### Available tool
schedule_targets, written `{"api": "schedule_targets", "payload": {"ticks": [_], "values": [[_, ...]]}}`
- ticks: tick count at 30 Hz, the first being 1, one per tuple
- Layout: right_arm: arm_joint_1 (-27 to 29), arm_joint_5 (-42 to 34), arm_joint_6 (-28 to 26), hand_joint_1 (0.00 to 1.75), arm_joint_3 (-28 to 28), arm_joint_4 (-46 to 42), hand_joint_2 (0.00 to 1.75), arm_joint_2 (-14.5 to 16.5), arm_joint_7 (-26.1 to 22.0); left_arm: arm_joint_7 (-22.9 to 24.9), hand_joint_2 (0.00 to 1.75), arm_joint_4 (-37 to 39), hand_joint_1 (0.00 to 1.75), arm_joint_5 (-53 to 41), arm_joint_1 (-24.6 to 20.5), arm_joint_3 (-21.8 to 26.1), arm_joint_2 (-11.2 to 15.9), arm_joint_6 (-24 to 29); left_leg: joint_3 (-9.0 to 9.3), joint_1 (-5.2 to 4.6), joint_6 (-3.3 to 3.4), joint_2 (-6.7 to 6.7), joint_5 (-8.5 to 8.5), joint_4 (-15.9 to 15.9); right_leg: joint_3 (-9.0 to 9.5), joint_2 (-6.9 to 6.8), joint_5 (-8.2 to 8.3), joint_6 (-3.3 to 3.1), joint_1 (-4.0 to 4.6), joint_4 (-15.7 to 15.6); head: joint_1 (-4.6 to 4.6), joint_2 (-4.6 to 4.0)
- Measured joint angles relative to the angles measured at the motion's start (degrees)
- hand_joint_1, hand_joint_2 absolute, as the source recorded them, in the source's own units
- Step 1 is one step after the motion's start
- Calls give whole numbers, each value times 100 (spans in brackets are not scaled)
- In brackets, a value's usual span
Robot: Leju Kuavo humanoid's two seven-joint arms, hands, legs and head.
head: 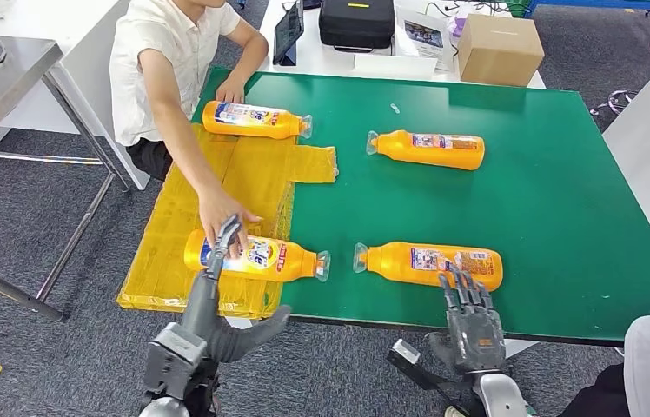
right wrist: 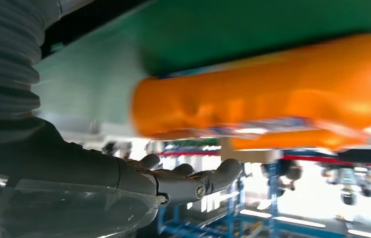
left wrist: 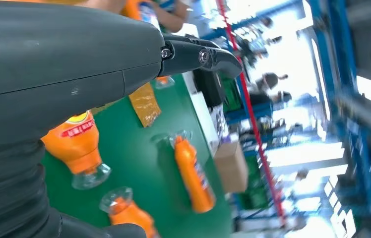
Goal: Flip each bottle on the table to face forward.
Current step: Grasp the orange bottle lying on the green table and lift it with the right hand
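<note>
Bottles, four orange plastic ones, lie flat on the green table (head: 565, 217); a person's hand is on the near-left one. Left hand (head: 217, 261) and right hand (head: 471, 314), fingers spread, hold nothing.

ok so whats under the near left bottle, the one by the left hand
A flattened yellow plastic sheet lies under the near left bottle, over the green table. A person's hand rests on the bottle. The sheet directly beneath it is covered.

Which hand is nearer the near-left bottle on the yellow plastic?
Left. The left hand has its fingers over the near-left bottle, beside a person's hand. The right hand sits by the near-right bottle.
</note>
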Motion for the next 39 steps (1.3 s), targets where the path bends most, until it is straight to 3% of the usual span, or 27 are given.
{"api": "schedule_targets", "payload": {"ticks": [5, 14, 25, 39], "values": [[9, 535, -145, 0, -197, 74, 175, -151, 269, -56, 175, -259, 0, 227, 248, 108, -49, 108, 5, 1, 0, 3, 0, 0, 1, 1, 0, 0, 1, 0, -1, 0], [-182, 885, -231, 0, -293, 215, 175, -227, 475, -102, 175, -271, 0, 355, 303, 88, -74, 154, 7, 1, 3, 4, 5, 0, 7, 0, 2, 0, 0, 2, -1, 0], [-817, 543, -245, 0, -414, 696, 175, -324, 122, -160, 175, -267, 0, 531, 250, -61, -74, 165, 9, -1, 4, 5, 6, 0, 6, 0, 3, 1, 0, 2, -1, 0], [-966, 525, -247, 0, -433, 940, 175, -324, 92, -164, 175, -265, 0, 532, 213, -92, -74, 165, 7, -1, 4, 5, 5, 0, 6, 0, 3, 1, -1, 1, -1, 0]]}}
